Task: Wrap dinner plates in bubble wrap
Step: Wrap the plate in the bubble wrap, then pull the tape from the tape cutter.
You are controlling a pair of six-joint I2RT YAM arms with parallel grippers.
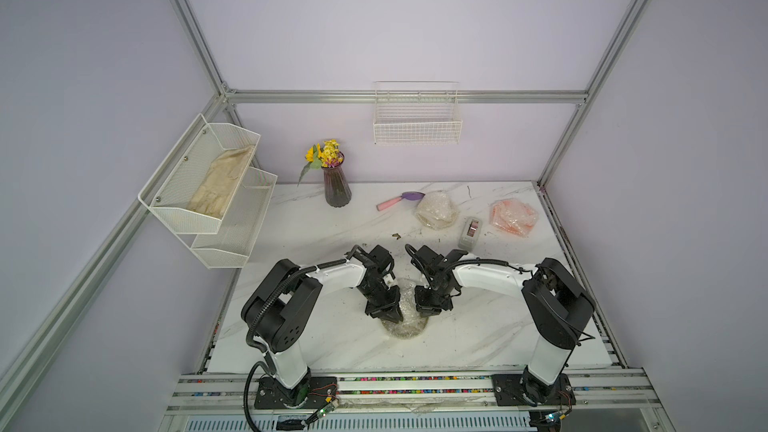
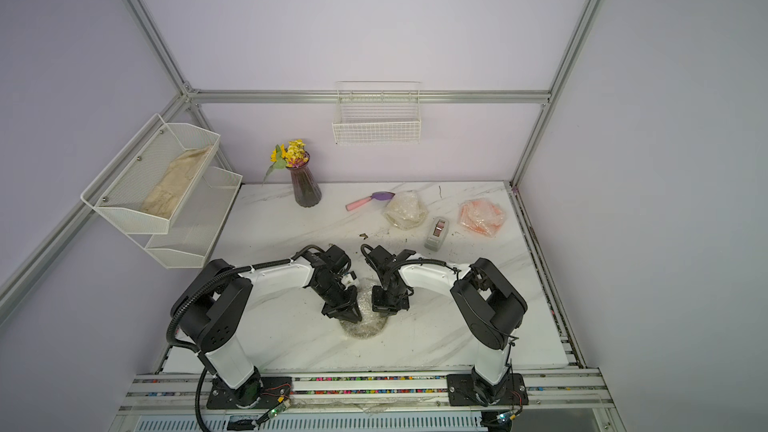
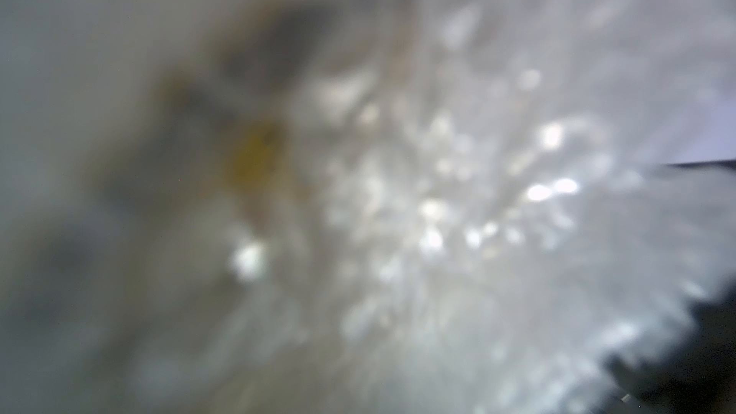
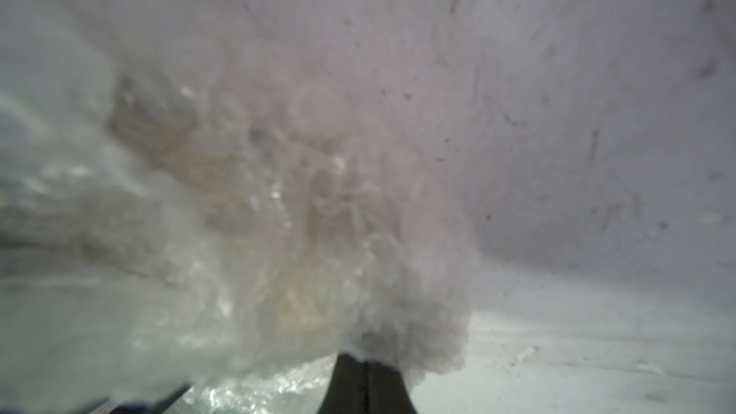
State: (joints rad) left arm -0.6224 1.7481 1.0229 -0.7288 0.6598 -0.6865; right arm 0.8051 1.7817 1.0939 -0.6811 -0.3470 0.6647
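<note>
Progress: 2 of 3 plates look done. Cream-plate bundle (image 1: 436,210) sits just beside the tape dispenser (image 1: 471,233), on its vase side. Orange-plate bundle (image 1: 513,216) is near the dispenser on the opposite side. Both are fully covered in wrap. Taped or not: can't tell.

3rd, the yellow plate (image 1: 405,329), is in work. It lies well nearer the arm bases than the dispenser, w/ bubble wrap (image 1: 407,301) heaped over it and its near rim showing thru. Left wrist cam is all blur.

Right gripper (image 1: 432,310): jaws together, wrap bunched right at the fingertips (image 4: 350,384); I judge it pinched. Left gripper (image 1: 394,317) is down on the wrap. Jaws apart or together: can't tell.

Left to do, my est.: close the last flaps, prob. tape.

Containers:
- Wire basket (image 1: 417,131) on the wall behind the dispenser: nothing seen in it.
- 2-tier mesh shelf (image 1: 185,218), far from the dispenser past the vase (image 1: 337,187): beige cloth (image 1: 222,184) in upper tier, nothing seen in lower.
</note>
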